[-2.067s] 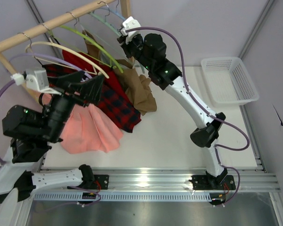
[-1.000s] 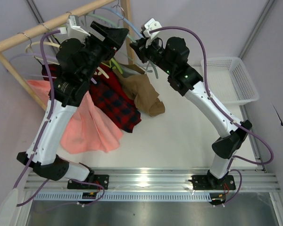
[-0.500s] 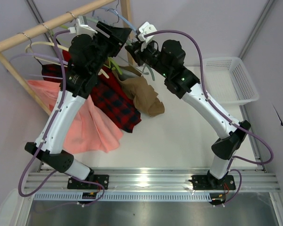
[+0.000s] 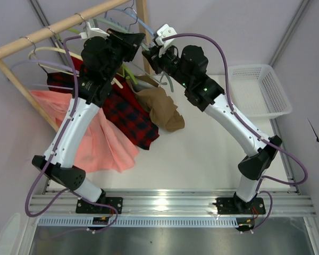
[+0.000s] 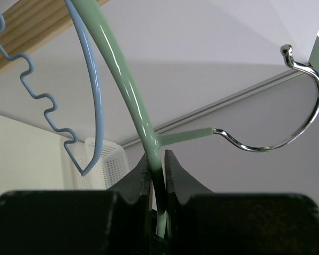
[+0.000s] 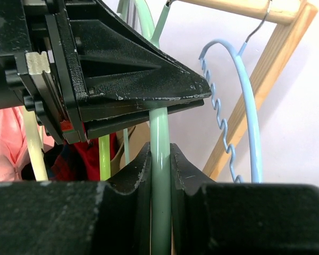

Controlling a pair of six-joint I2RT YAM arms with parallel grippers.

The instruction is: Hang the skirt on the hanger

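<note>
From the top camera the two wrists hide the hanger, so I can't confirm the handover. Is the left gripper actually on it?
Observer: Yes. In the left wrist view the left gripper is closed on the hanger, on its pale green arm right next to where the neck branches off.
Operator: And the right gripper?
Observer: In its own wrist view the right gripper is shut on the same green arm, right beneath the left gripper's black body.
Operator: Is the hook on the rod?
Observer: No. The silver hook is in open air, off to the side of the wooden rod.
</note>
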